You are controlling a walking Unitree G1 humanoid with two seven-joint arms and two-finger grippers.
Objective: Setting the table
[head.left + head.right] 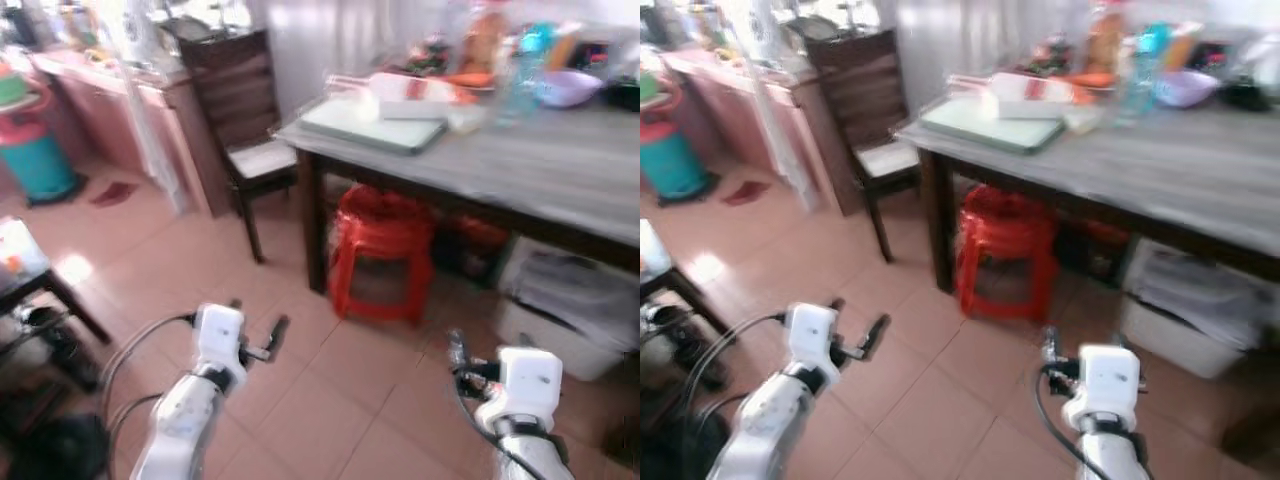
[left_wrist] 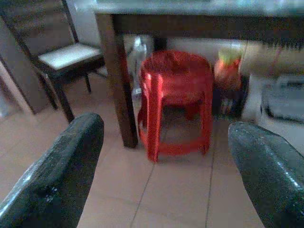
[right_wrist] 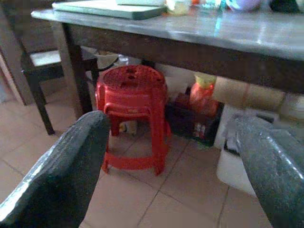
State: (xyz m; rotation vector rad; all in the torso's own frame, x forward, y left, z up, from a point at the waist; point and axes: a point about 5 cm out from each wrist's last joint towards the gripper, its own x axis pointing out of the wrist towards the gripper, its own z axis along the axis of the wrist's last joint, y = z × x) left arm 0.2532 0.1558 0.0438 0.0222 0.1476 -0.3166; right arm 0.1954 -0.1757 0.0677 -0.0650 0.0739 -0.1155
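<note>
The items (image 1: 480, 50) at the table's (image 1: 560, 160) far end are somewhat blurred. The stool (image 2: 175, 95) is just to the right of a table leg (image 2: 116, 80). The chair (image 1: 240, 110) is in view up to its top.

Lived-in home kitchen and dining corner, judging by the furnishings. Terracotta floor tiles (image 1: 330, 380) underfoot. At one o'clock, a grey-topped dining table (image 1: 560, 165) on dark wooden legs, crowded at the far edge with a pale green tray (image 1: 372, 125), a blue bottle (image 1: 522, 70), a lilac bowl (image 1: 568, 87) and blurred food packets. Beneath it, stacked red plastic stools (image 1: 380, 255) and white storage boxes (image 1: 565, 310). At eleven o'clock, a dark wooden chair (image 1: 245, 130) with a pale seat. At ten o'clock, a pinkish counter (image 1: 120, 100) cluttered with kitchenware, and a teal canister (image 1: 38, 160) on the floor.
</note>
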